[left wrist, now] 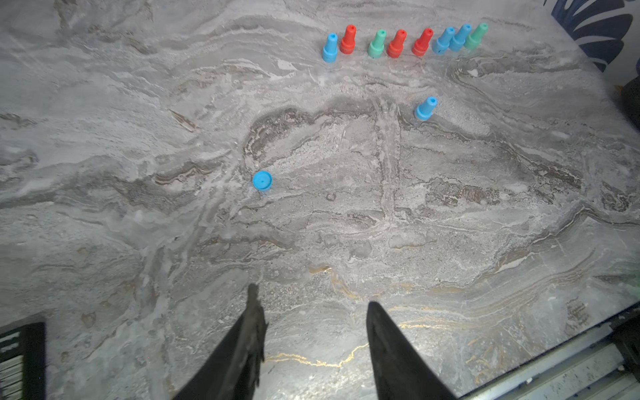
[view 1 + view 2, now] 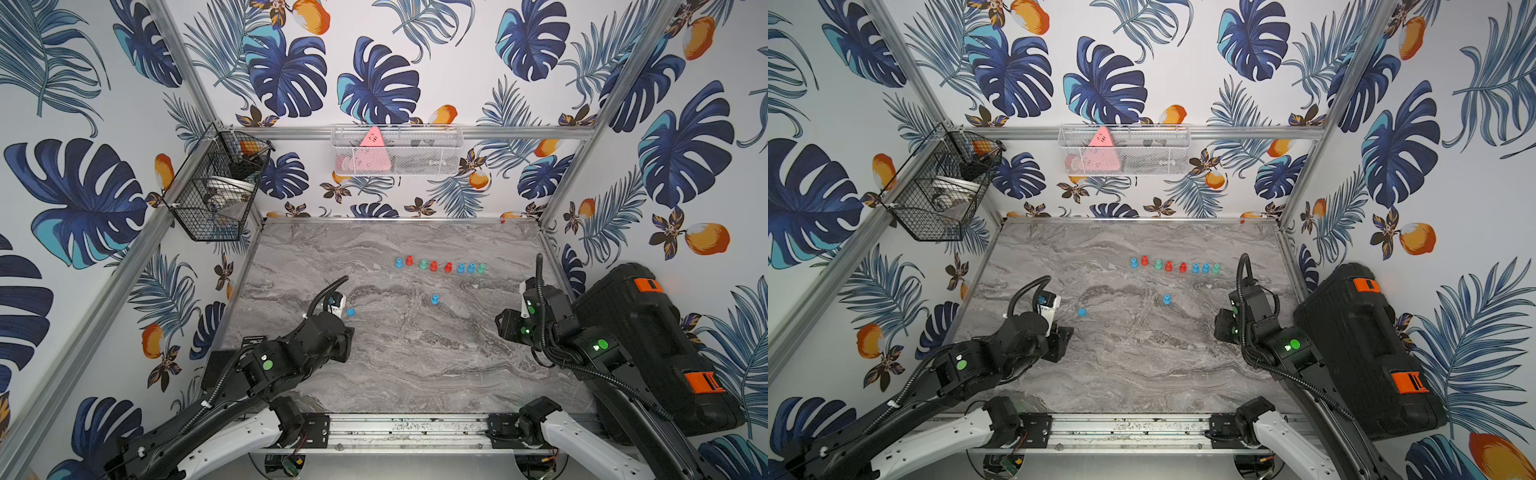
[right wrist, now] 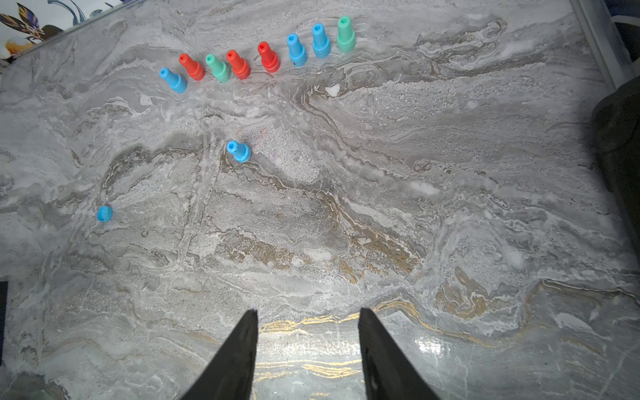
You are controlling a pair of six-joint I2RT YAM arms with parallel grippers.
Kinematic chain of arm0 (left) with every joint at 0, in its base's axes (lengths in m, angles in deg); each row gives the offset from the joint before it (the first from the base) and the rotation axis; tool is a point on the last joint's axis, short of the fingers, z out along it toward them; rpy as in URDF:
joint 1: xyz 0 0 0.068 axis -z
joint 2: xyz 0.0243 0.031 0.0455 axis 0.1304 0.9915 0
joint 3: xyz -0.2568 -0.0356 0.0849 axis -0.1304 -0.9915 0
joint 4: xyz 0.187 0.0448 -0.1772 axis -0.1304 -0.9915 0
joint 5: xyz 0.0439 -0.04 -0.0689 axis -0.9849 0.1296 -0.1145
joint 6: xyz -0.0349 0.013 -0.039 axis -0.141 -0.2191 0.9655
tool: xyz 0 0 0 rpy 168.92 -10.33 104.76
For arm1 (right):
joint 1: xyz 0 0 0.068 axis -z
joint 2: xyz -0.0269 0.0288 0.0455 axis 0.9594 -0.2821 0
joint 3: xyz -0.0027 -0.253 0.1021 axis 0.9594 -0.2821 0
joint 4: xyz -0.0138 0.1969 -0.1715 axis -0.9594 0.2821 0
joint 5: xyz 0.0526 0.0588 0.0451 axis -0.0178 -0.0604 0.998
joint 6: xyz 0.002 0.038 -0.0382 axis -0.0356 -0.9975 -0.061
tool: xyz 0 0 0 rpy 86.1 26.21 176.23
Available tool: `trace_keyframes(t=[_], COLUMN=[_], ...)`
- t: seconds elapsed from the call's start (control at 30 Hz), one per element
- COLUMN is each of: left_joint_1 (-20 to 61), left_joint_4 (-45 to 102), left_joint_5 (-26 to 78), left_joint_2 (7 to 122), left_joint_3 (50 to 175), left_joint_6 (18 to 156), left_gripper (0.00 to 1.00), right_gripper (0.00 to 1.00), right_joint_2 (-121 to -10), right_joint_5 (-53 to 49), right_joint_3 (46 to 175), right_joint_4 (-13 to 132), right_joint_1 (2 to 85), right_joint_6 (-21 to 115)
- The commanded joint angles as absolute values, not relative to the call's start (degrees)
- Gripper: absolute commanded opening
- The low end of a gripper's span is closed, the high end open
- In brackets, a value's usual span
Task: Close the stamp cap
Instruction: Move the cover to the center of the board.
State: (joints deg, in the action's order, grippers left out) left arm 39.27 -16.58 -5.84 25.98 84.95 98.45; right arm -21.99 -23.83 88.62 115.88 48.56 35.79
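left tool: its two dark fingers stand spread with a clear gap; nothing is between them and they touch nothing, hanging above the bare table.
right tool: spread about as wide, with only marble showing in the gap; it holds nothing and touches nothing.
blue cap: lies flat on the table ahead of the left tool, a round face up, apart from the fingertips. From the right tool it is farther ahead and off toward the left arm's side. Both top views show it just beside the left arm's wrist.
blue stamp: stands upright, alone and narrow end up, beyond the cap from the left tool and toward the right arm's side, apart from the cap. It is ahead of the right tool, nearer to it than the cap is.
row of stamps: eight upright stamps in blue, red and green, lined up beyond the lone stamp, far from both tools.
way: only open table lies between each tool and the cap or the stamp.
black case: lies outside the right arm, off the table's edge.
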Motion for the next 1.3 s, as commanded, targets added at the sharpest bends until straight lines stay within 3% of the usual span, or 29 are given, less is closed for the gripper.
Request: trace_keyframes(t=[0.0,0.23,0.4,0.73,1.27], left_joint_1=[39.26,37.79,29.63,21.75,18.59], left_joint_4=[-7.29,2.52,9.44,17.26,23.92], left_joint_5=[-2.06,-0.74,6.84,6.87,6.33], left_joint_2=[29.82,40.89,47.13,57.19,63.09], left_joint_3=[83.49,81.89,80.24,78.80,76.81], left_joint_6=[101.28,101.64,102.93,103.73,103.57], left_gripper=[0.52,0.52,0.51,0.51,0.51], right_gripper=[0.51,0.51,0.51,0.50,0.50], right_joint_2=[-20.57,-20.12,-20.22,-19.66,-10.63], right_joint_5=[-23.63,-23.45,-23.09,-22.85,-24.46], right_joint_3=[88.51,88.57,88.44,88.23,87.87], right_joint_4=[115.09,115.30,115.18,114.76,114.08], right_joint_1=[48.55,48.31,48.13,47.86,47.86], right_joint_6=[36.07,36.07,36.25,36.50,35.91])
